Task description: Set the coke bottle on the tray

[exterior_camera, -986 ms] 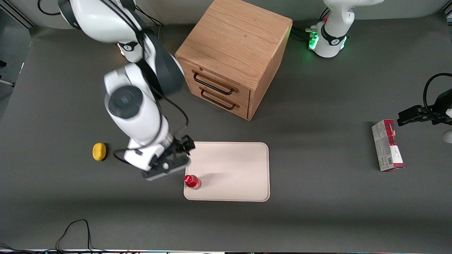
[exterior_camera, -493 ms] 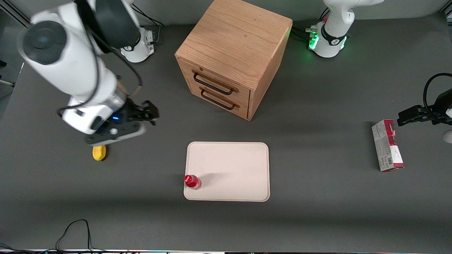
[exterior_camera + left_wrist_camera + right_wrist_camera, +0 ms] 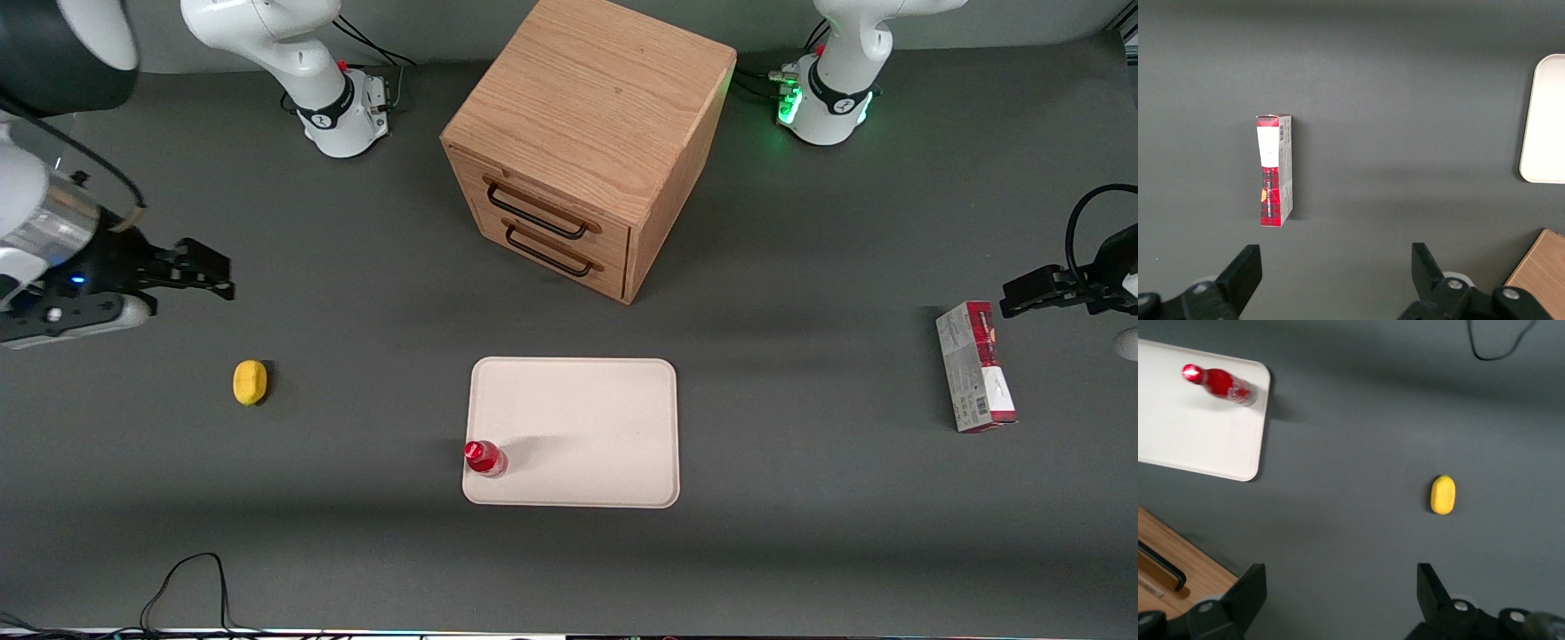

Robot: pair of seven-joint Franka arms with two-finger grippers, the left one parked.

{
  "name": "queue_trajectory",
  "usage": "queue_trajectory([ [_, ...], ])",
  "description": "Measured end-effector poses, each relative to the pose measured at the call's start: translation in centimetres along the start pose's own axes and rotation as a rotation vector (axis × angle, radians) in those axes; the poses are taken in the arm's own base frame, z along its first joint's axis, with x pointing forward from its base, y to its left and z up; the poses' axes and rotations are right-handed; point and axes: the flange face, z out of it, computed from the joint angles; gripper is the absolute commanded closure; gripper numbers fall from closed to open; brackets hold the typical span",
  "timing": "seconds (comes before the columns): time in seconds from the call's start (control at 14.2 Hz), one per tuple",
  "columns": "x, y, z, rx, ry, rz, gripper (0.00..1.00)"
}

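Gripper (image 3: 200,271) has pulled well away from the tray (image 3: 587,400) toward the working arm's end of the table, jaws apart, empty. Coke bottle (image 3: 484,458) stands upright on the tray's near corner, red cap up, untouched. Placement looks done; arm is retreating.

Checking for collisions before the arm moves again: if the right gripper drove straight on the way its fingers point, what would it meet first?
Probably bare table: the open gripper points down, with the lemon off to one side.
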Motion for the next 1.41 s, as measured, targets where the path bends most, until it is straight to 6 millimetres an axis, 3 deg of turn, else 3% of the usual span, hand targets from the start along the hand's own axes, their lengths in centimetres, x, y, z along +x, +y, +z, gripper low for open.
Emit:
queue_trajectory([
  [0.21, -1.4, 3.7, 0.4, 0.006, -0.009, 0.059, 0.00],
  [0.42, -2.1, 5.5, 1.1, 0.009, -0.018, 0.088, 0.00],
  [1.41, -3.0, 7.5, 1.4, -0.026, -0.032, 0.114, 0.00],
])
